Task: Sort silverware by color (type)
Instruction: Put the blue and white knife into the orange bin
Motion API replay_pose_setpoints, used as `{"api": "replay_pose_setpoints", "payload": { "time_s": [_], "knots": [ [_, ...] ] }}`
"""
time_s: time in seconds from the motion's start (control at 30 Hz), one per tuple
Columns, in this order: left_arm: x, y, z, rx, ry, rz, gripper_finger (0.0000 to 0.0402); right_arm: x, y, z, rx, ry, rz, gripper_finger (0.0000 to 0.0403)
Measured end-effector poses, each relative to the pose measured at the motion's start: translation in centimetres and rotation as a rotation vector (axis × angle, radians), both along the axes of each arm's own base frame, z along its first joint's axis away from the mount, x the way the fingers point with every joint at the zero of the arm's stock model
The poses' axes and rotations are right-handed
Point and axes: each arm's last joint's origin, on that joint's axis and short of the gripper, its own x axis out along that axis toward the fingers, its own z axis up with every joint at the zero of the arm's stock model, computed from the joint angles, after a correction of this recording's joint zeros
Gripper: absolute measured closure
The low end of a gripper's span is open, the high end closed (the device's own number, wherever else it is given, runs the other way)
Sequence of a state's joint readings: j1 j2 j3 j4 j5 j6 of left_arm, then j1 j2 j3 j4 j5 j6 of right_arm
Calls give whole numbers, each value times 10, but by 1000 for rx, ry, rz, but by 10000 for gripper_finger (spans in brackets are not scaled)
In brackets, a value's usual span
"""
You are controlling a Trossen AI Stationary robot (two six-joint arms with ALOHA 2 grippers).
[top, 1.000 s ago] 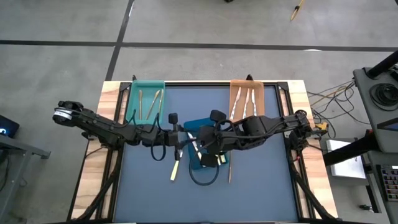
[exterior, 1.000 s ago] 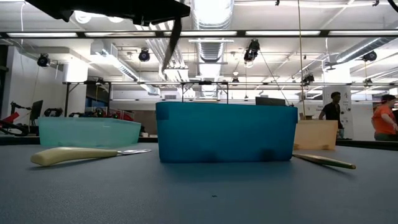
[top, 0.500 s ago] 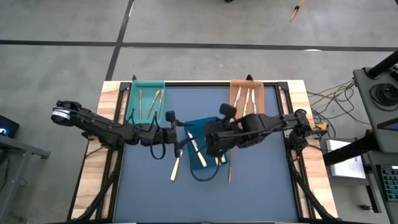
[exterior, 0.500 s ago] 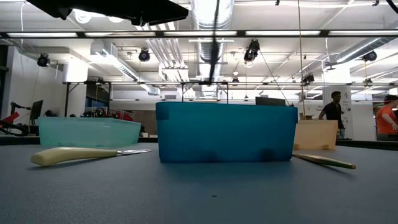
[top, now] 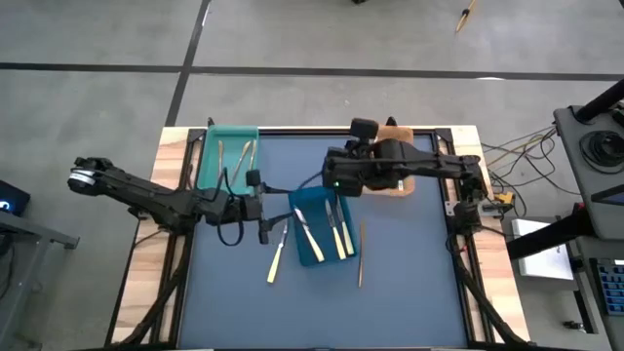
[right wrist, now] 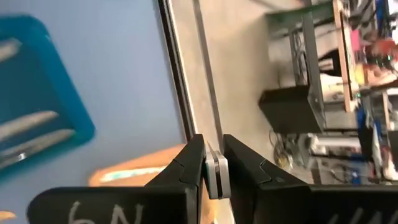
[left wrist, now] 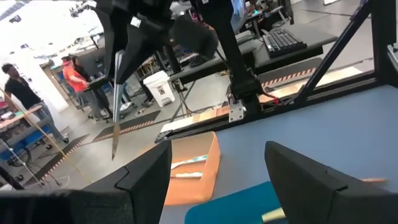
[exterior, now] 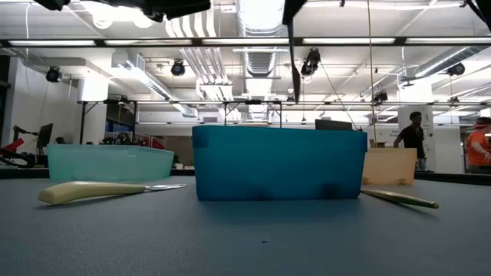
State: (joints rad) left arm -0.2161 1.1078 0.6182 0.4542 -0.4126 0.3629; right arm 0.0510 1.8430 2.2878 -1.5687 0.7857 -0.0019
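Observation:
My right gripper (top: 336, 182) is high over the table between the blue tray (top: 314, 255) and the orange tray (top: 394, 188), shut on a slim silvery knife (left wrist: 115, 106). That knife also shows in the low view (exterior: 294, 57), hanging above the blue tray (exterior: 278, 162). My left gripper (top: 261, 207) stands open and empty left of the blue tray, its fingers wide apart in the left wrist view (left wrist: 217, 180). Several cream-handled pieces (top: 336, 230) lie in the blue tray. A cream-handled knife (top: 276, 259) and a gold-tan piece (top: 360, 253) lie flat on the mat. My right gripper pinches the knife's upper end (right wrist: 216, 172) between its two fingers (left wrist: 134, 38). The fingers slant down from above. The knife hangs almost straight down with its blade tip (left wrist: 114, 154) lowest, well clear of the table and trays.
A teal tray (top: 209, 156) with several pieces stands at the far left. The orange tray, partly under my right arm, holds a pale piece (left wrist: 186, 165). Bare mat lies toward the near edge (top: 322, 312). People stand in the room beyond the table.
My right gripper has gone from above the blue tray toward the table's far edge and the orange tray, turning at the wrist, and the knife has swung along with it. My left gripper has drawn back toward the table's left edge, away from the blue tray.

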Motion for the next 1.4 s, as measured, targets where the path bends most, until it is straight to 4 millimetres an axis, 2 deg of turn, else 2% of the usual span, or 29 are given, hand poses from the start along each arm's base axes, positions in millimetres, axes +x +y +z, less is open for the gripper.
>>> {"api": "replay_pose_setpoints", "payload": {
  "time_s": [0.1,0.23,0.47,0.57,0.77,0.9,1.07,1.23,1.4],
  "knots": [
    [-7,2,4,-19,7,1,162,-5,-11,-8,21,45,-15,370],
    [-14,3,7,-38,-1,1,162,-22,-18,-17,22,57,-37,370],
    [-21,5,8,-45,-20,-2,166,-69,-20,-34,16,-123,-37,370],
    [-22,5,9,-46,-24,-2,169,-86,-24,-50,-2,-187,-47,370],
    [-21,5,9,-46,-22,-2,169,-109,-34,-97,-21,-228,-84,370],
    [-21,5,8,-44,-21,-2,169,-115,-44,-133,-29,-196,-117,370],
    [-21,5,8,-42,-21,-1,169,-116,-58,-165,-69,-151,-152,370],
    [-21,5,8,-40,-19,0,169,-118,-69,-177,-87,-158,-177,370],
    [-21,5,8,-33,-15,1,169,-116,-73,-176,-83,-188,-156,370]
  ]
}}
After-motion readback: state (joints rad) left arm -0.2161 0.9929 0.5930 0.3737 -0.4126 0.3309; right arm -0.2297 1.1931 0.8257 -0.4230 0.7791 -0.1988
